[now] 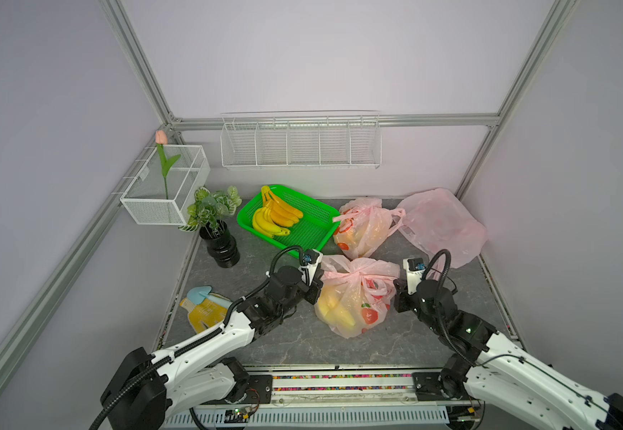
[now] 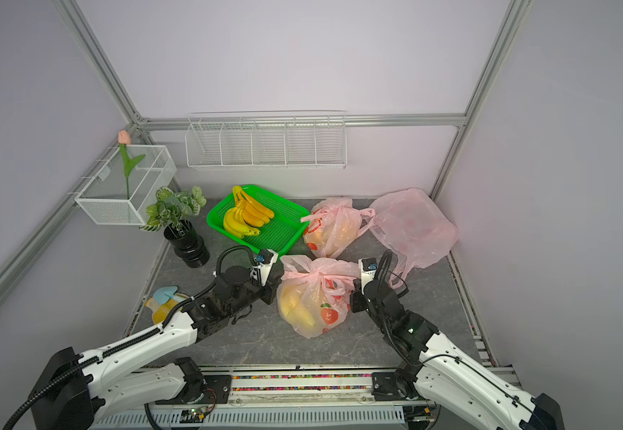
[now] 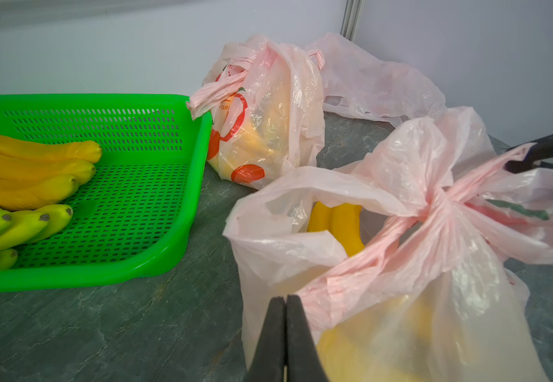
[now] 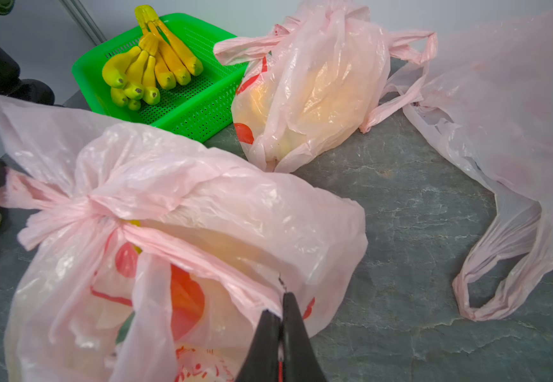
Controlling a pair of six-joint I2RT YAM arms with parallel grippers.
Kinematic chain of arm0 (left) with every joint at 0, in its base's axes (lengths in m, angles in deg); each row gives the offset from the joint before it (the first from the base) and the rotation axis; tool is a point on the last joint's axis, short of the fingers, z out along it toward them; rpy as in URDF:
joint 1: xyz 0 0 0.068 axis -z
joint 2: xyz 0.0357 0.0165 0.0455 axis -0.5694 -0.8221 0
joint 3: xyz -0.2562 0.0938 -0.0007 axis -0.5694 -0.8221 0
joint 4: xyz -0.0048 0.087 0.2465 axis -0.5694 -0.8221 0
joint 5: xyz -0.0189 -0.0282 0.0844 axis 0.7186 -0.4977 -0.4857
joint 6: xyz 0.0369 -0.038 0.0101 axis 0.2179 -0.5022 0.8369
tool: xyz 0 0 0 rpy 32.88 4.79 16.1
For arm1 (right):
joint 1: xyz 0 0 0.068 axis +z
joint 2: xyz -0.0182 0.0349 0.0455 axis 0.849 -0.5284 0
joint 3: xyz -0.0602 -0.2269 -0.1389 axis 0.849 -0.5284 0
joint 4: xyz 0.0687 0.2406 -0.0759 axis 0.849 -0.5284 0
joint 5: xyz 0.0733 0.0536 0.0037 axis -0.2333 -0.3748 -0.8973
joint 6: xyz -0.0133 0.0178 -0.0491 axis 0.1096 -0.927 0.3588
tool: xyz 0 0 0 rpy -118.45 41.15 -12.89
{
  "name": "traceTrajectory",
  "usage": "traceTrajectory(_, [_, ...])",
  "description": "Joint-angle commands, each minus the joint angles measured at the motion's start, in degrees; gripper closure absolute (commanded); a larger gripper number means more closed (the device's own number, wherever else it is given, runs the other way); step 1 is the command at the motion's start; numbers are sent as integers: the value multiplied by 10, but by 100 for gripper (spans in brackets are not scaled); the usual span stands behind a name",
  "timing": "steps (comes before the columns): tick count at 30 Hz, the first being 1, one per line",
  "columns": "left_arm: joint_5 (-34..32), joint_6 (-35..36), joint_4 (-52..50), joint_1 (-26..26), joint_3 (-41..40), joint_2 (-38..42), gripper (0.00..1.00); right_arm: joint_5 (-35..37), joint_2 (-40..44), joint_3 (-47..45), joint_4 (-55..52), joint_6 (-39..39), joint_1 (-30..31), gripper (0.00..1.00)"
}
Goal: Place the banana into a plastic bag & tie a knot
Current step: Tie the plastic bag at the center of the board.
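We see the plastic bag in the lower middle of both top views, on the grey table. The banana is already inside it, showing yellow through the film. The bag's two handles cross in a loose knot. Our left gripper is clamped tight on one twisted handle, and our right gripper is clamped on the other handle, each on its own side of the bag. We judge the thin film to be the greatest risk. If we pull apart too hard, a handle may stretch or tear at the jaws, or slip free, since only a narrow pinch holds it. If we pull unevenly, the bag could drag across the table toward the green basket at upper centre, or into the tied bag just above it in frame. The mouth gapes beside the knot, so a single crossing left slack could loosen once we let go.
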Motion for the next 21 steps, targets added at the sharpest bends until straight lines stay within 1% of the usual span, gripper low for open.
traceTrajectory(1, [-39,-31,-2,-26,-16,29,100,22,-11,-2,-53,-51,-32,93])
traceTrajectory(3, [-29,-39,-10,-36,-19,45,100,11,-7,-7,-56,-63,-49,93])
traceTrajectory(6, [-32,-45,-12,-45,-32,61,100,7,2,-13,-61,-74,-66,93])
traceTrajectory(8, [-31,-54,-9,-53,-40,65,100,8,5,-14,-63,-75,-70,93])
traceTrajectory(10, [-21,-60,-4,-61,-45,61,100,-7,4,-16,-52,-68,-71,94])
traceTrajectory(13, [25,-49,-9,-60,-34,34,100,-62,-2,-26,-9,-49,-71,93])
traceTrajectory(15, [78,-31,-28,-60,-12,5,100,-107,-9,-33,30,-33,-71,93])
traceTrajectory(17, [127,-30,-24,-61,-7,-8,100,-121,-19,-31,37,-32,-71,94])
traceTrajectory(19, [146,-38,-1,-60,-20,-1,100,-120,-23,-29,36,-30,-71,93])
traceTrajectory(21, [133,-47,15,-60,-36,16,89,-120,-17,-32,39,-29,-71,93])
